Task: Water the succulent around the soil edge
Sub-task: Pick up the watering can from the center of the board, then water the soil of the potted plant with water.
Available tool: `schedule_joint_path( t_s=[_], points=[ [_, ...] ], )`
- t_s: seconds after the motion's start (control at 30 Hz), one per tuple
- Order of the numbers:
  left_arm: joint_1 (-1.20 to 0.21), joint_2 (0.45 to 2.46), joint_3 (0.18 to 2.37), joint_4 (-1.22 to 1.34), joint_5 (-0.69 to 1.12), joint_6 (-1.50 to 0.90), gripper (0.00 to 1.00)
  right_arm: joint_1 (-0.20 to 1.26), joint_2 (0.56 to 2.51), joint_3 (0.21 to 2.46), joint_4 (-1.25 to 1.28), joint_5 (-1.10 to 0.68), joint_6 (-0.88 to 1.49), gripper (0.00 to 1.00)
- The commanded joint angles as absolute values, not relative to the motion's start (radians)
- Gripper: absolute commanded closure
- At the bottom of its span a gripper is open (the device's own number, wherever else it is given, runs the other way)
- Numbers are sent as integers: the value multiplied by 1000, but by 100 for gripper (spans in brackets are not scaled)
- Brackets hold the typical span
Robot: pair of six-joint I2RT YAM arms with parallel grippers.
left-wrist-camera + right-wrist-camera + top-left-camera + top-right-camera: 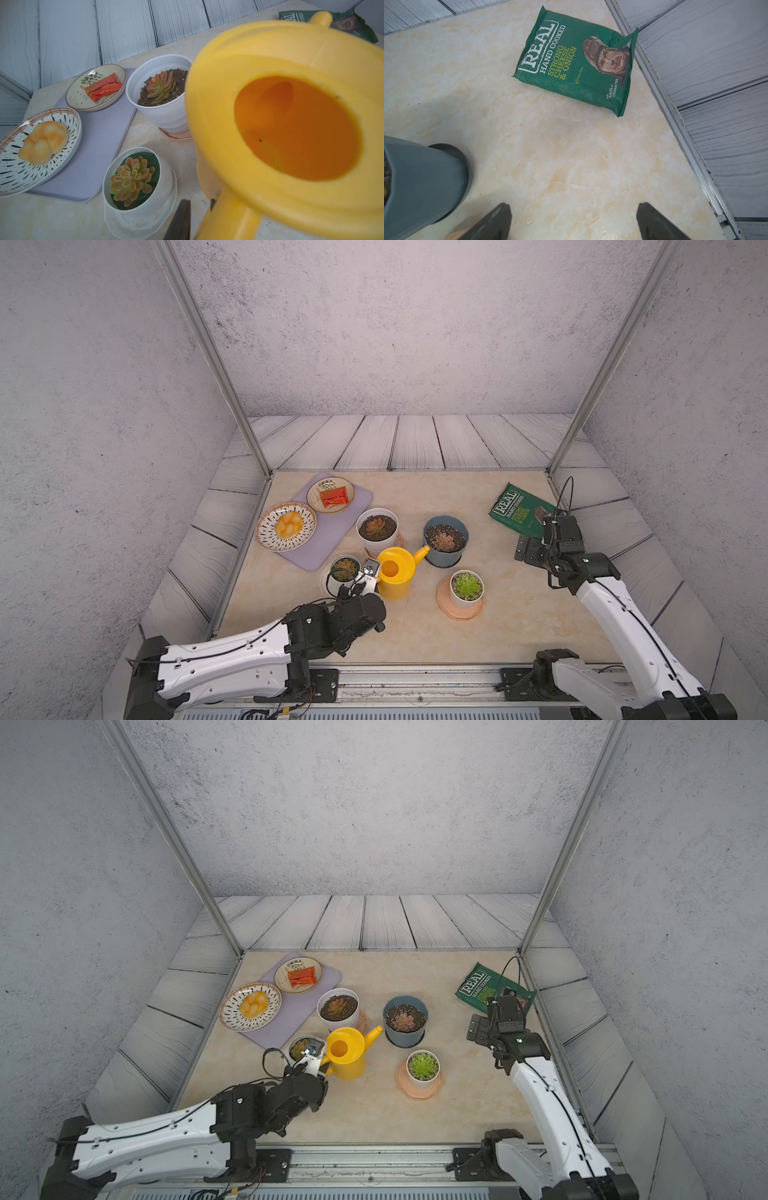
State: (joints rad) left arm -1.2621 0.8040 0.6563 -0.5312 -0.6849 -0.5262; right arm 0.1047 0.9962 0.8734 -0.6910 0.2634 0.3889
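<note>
A yellow watering can [395, 572] [347, 1054] stands upright mid-table and fills much of the left wrist view [291, 124]. My left gripper [368, 577] [198, 202] is shut on the can's handle. The spout tip [425, 550] points at the blue-grey pot [445, 556], whose pinkish succulent [443, 540] sits in dark soil. Three more potted succulents stand nearby: a reddish one [376, 527] in a white pot, an orange-green one [344, 568] [131, 179] beside my left gripper, and a green one [466, 585]. My right gripper [527, 549] [574, 207] is open over bare table.
A lilac mat [332, 531] at the left carries a plate with a bread roll [287, 525] and a plate with a red packet [333, 496]. A green crisps bag [517, 510] [577, 68] lies at the back right. Metal frame posts [557, 466] edge the table.
</note>
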Motion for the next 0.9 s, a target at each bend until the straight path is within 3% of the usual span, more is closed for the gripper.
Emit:
schedule_joint_path(
  t_s=[0.0,0.37,0.7,0.87],
  points=[
    [-1250,741,741,-705,-702,-514,100,108,984,872,-693,263,387,1],
    [-1163,671,986,-1170,-848,-587,100,109,979,876,-698,250,387,1],
    [-966,604,1008,-1087,-764,-346,100,108,962,874,-699,237,391,1],
    [-766,702,1036,-1052,-626,-236,100,109,957,871,-699,234,390,1]
  ],
)
